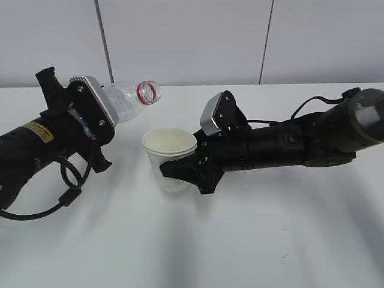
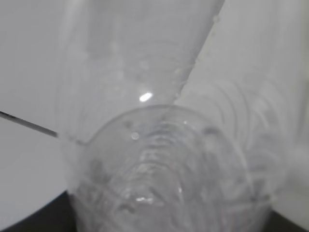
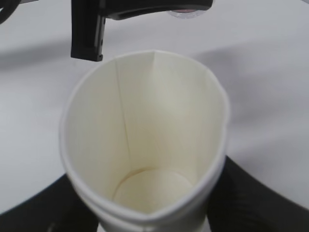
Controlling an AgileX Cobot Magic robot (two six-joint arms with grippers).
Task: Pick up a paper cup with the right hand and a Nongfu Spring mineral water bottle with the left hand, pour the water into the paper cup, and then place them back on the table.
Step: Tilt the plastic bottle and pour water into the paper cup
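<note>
My left gripper [image 1: 96, 117] is shut on the clear Nongfu Spring bottle [image 1: 129, 99] and holds it tilted. Its open mouth with the red neck ring [image 1: 148, 92] points right, above and just behind the paper cup [image 1: 170, 150]. No label shows on the bottle. The left wrist view is filled by the bottle's clear ribbed body [image 2: 159, 159]. My right gripper [image 1: 180, 169] is shut on the cream-white cup and holds it upright just above the table [image 1: 252, 240]. In the right wrist view the cup [image 3: 145, 130] is squeezed to an oval between the dark fingers [image 3: 251, 193]. I see no stream of water.
The left gripper's black finger [image 3: 87, 34] and the bottle mouth [image 3: 186, 12] hang above the cup's far rim in the right wrist view. A black cable loop [image 1: 66, 186] trails below the left arm. A grey panelled wall [image 1: 192, 42] stands behind the white table.
</note>
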